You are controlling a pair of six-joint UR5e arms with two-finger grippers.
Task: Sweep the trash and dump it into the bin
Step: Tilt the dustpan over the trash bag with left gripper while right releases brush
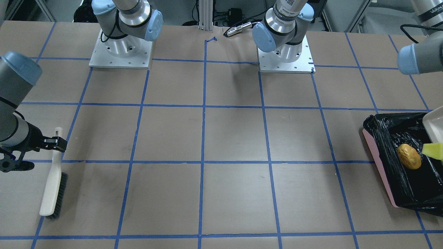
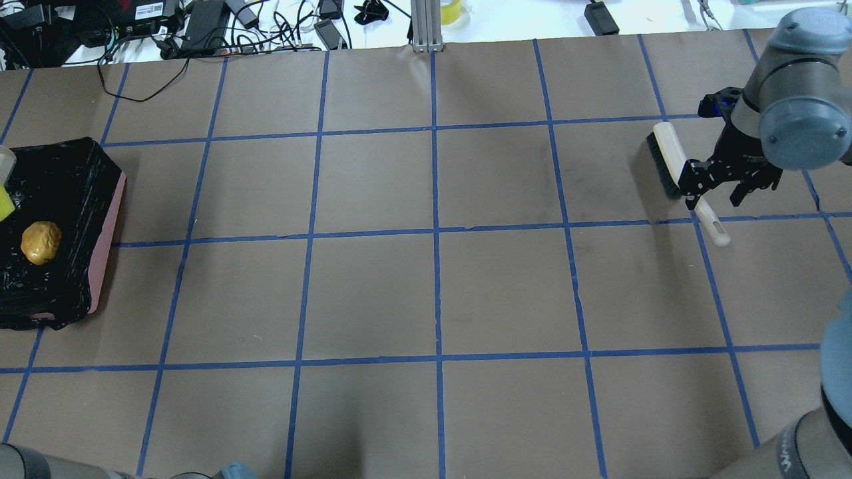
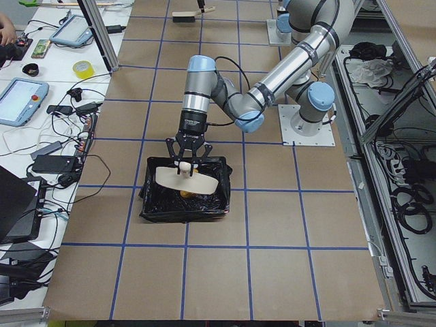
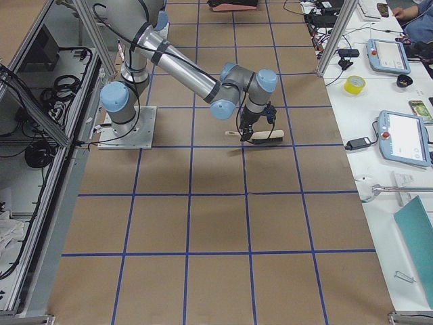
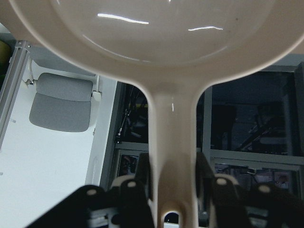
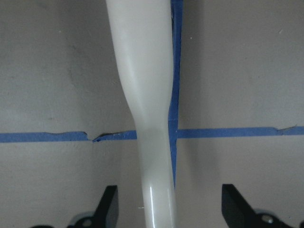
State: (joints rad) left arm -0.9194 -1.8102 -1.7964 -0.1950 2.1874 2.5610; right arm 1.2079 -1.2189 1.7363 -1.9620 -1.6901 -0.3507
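**A:** Left tool (image 5: pixel 173 176): how is it set?

**B:** It is recorded as pressed together on the handle of the dustpan (image 5: pixel 156 33). Both fingers (image 5: pixel 203 175) are seen flat against the handle's sides. The beige pan is held over the bin (image 1: pixel 380 162), as noted from the exterior left view.

**A:** And the right tool (image 6: pixel 173 205)?

**B:** It is noted as spread wide. Its fingers (image 6: pixel 108 209) are placed either side of the handle of the brush (image 2: pixel 667 161), with a gap on each side, so no contact is made. The brush is laid on the desk (image 1: pixel 221 138), bristles on the brown paper, across a blue tape line.

**A:** Where is the trash located?

**B:** The potato-like lump (image 1: pixel 408 156) is found inside the bin, on the black liner. The sponge wedge (image 1: pixel 433 151) is seen over the bin, just beside the dustpan's lip. Whether it is resting on the liner cannot be told, as it is cut off by the frame edge.

**A:** Bin position?

**B:** It is set at the desk's end on the robot's left, well apart from the brush.
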